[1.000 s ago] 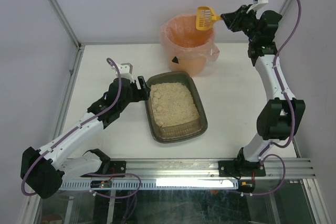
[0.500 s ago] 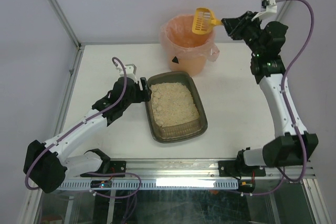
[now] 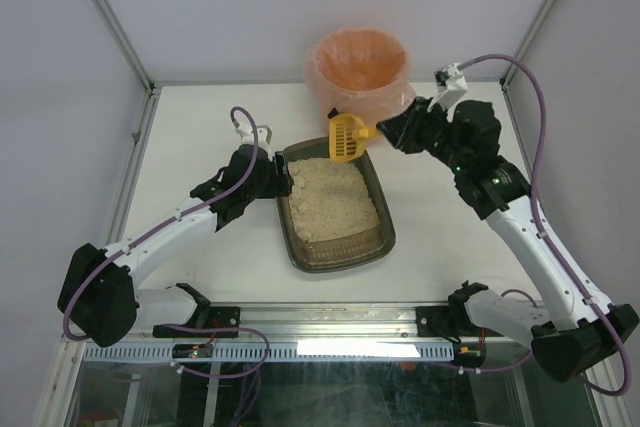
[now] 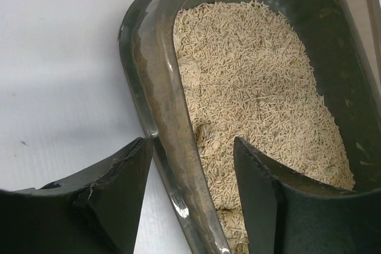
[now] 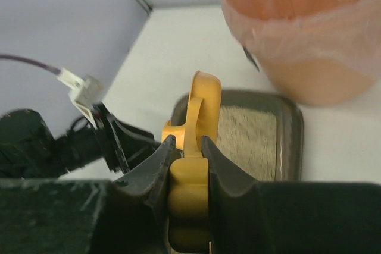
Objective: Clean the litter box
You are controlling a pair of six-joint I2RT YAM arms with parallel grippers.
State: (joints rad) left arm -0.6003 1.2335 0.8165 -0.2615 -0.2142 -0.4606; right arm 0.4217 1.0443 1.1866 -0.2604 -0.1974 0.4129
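Right gripper (image 3: pixel 385 133): pinching handle of yellow scoop (image 3: pixel 346 137)
Litter box (image 3: pixel 386 239): mid-table, left of and nearer than right gripper; scoop head over its far rim
Box long axis: near-far, slightly skewed
Left gripper (image 3: pixel 274 175): spread, straddling box's left wall
Next move, likely: lower scoop, rake nearward along axis

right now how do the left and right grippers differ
The left gripper is open, its jaws straddling the litter box wall; the right gripper is shut on the yellow scoop. The left sits low at the box's rim; the right holds its scoop over the box's far end. Both are black two-finger grippers.
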